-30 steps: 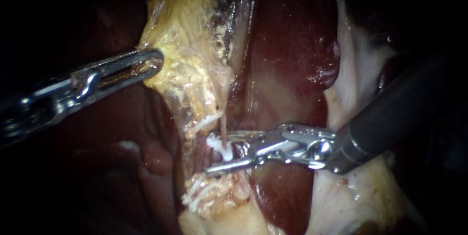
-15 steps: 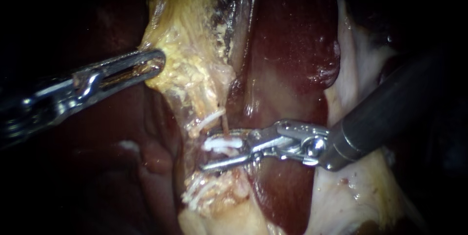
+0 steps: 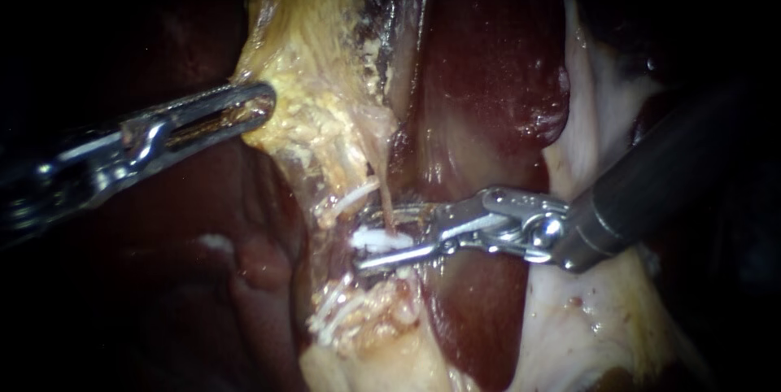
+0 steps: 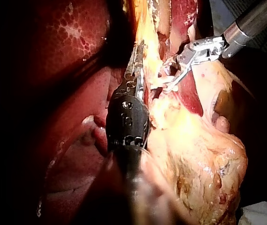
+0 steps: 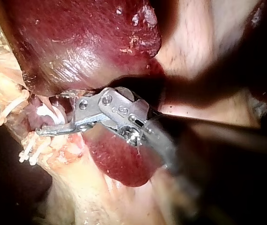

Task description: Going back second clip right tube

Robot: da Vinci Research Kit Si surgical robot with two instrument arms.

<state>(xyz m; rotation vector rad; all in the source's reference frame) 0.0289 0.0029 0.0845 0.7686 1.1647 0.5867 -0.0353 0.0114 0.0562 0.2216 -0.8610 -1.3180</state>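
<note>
Dark red liver (image 3: 488, 75) fills the background of the endoscope view, and a band of yellow tissue (image 3: 317, 115) runs over it from twelve o'clock to six. My left instrument (image 3: 259, 105) comes in from nine o'clock; its jaws are closed on the band's edge near ten o'clock. My right instrument (image 3: 362, 239) enters from three o'clock, its jaws parted by a clear gap just below centre. The white clip (image 3: 381, 239) lies between them, set across the thin tube (image 3: 382, 201) that drops in from twelve o'clock; whether either jaw touches the clip I cannot tell.

Judging by the task, the right instrument should back away toward three o'clock. The risk is that a jaw catches the clip or the tube and drags it, loosening the one or tearing the other; a slanted pull, off the line of the shaft, would cause that. If the left jaws slipped, the band would likely slacken onto the open jaws. Another white clip (image 3: 346, 197) sits close by, at eleven o'clock of the first, and could be snagged.
</note>
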